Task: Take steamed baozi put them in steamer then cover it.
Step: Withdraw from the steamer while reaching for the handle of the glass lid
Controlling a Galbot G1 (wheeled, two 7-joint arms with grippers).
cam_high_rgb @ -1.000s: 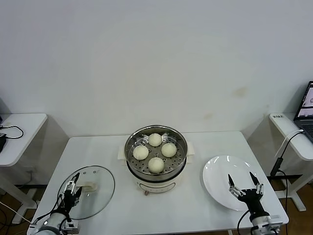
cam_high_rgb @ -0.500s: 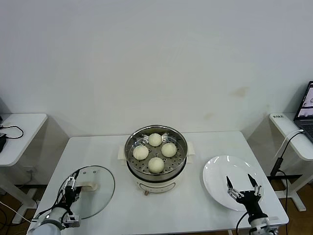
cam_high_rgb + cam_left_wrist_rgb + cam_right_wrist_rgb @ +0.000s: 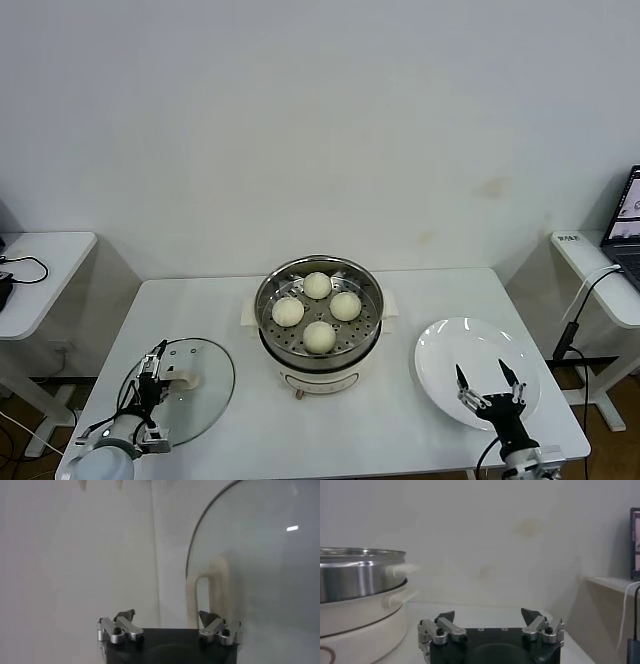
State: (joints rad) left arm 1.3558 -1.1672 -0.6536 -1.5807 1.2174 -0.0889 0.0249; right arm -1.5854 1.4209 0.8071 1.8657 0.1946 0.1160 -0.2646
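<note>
In the head view, four small round cream-white baozi (image 3: 318,310) sit together on the perforated tray floor of the round shiny stainless-steel steamer (image 3: 269,310), which stands uncovered on its white electric base at the middle of the white table (image 3: 330,420). The round clear glass cover (image 3: 205,395) with a metal rim lies flat on the table to the robot's left of the steamer, well apart from it, with its cream-white rectangular handle (image 3: 183,378) facing up. The left gripper (image 3: 153,375) hangs over the cover's left part, just beside the handle, with its fingers spread. To the robot's right of the steamer lies a flat round white plate (image 3: 440,350), and the right gripper (image 3: 488,382) hovers over its near part, its two dark fingers parted and holding nothing.

In the left wrist view, the left gripper (image 3: 166,617) is open, and the cover's handle (image 3: 207,595) stands right ahead of one fingertip (image 3: 207,616), with the glass of the cover (image 3: 265,555) stretching beyond it.

In the right wrist view, the right gripper (image 3: 488,615) is open and empty, with the steel wall of the steamer (image 3: 355,577) and its white base off to one side.
</note>
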